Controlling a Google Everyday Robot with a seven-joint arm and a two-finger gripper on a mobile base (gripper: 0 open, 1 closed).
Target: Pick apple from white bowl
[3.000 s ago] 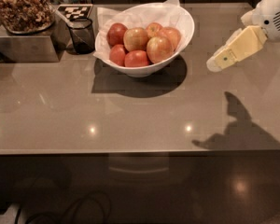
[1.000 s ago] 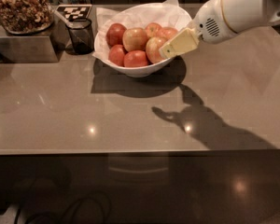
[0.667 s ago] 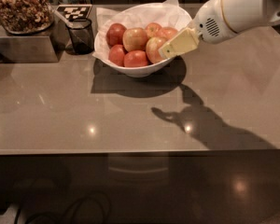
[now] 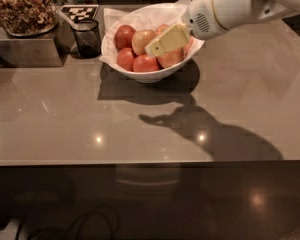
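Note:
The white bowl, lined with white paper, stands at the back middle of the brown counter and holds several apples. A large orange-red apple with pale patches lies at its front right. A paler yellow-orange one lies in the middle, with deeper red ones around it. My gripper, cream-coloured on a white arm, reaches in from the upper right. It hangs low over the bowl's middle, just above the large apple, and hides part of it. I see nothing held in it.
A small dark cup stands just left of the bowl. Beside it are a grey box topped with a container of nuts and a checkered marker. The counter's front edge runs across the lower view.
My gripper came from the far right of the counter to the bowl's right rim. It has since moved a little further left, over the apples. The bowl and apples have not moved.

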